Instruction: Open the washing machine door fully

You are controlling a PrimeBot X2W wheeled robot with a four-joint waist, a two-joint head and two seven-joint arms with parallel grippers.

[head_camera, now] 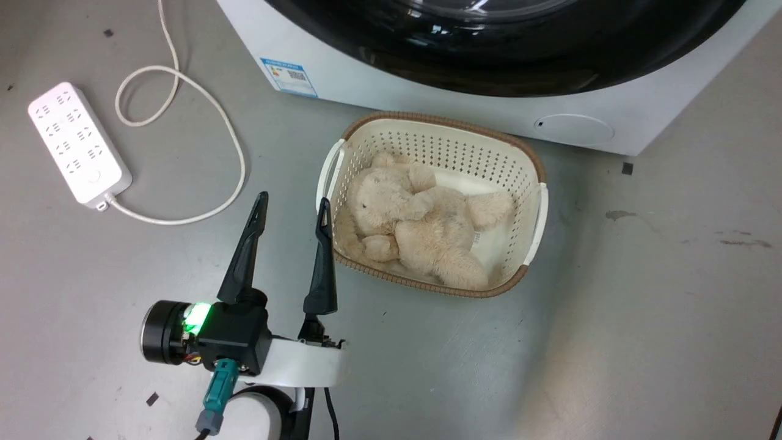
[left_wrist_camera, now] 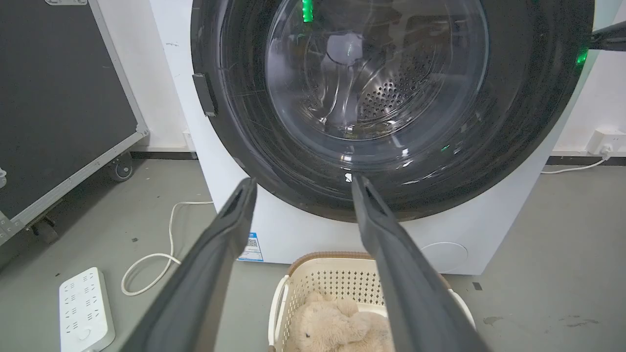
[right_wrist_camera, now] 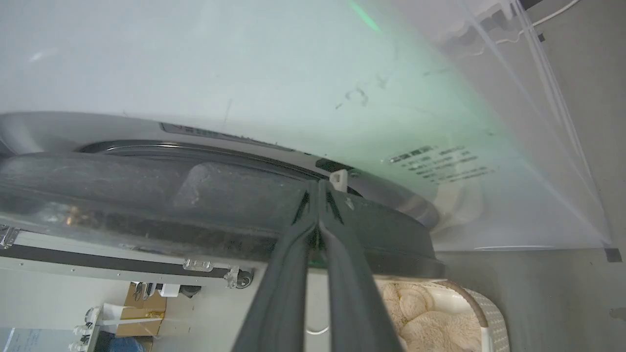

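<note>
The left tool (head_camera: 293,205) hangs low over the grey floor (head_camera: 672,275), and its two long dark fingers are wide apart with nothing between them. A small green light glows on its wrist. In the left wrist view this tool (left_wrist_camera: 301,185) points at the bottom of the washing machine door (left_wrist_camera: 528,122) but does not touch it. The right tool (right_wrist_camera: 318,185) has its two fingers pressed close together, and their tips sit right at the thick black rim of the door (right_wrist_camera: 146,195), next to a small white catch. I cannot tell if they are hooked on anything. One dark finger (left_wrist_camera: 609,38) of that tool pokes in at the door's far edge in the left wrist view. The door is the big shiny black round thing on the front of the white washing machine (head_camera: 397,91). It stands slightly ajar from the machine, and through its clear glass you can see the steel drum with little holes. A blue label (head_camera: 289,76) and a small round cover (head_camera: 574,129) are on the machine's lower front. Just in front of the machine, a cream basket (head_camera: 531,159) stands on the floor with a fluffy teddy bear (head_camera: 415,226) lying inside. A white power strip (head_camera: 79,143) and its looping cord (head_camera: 226,122) lie on the floor nearby. A big black case on wheels (left_wrist_camera: 58,98) stands off to one side.
</note>
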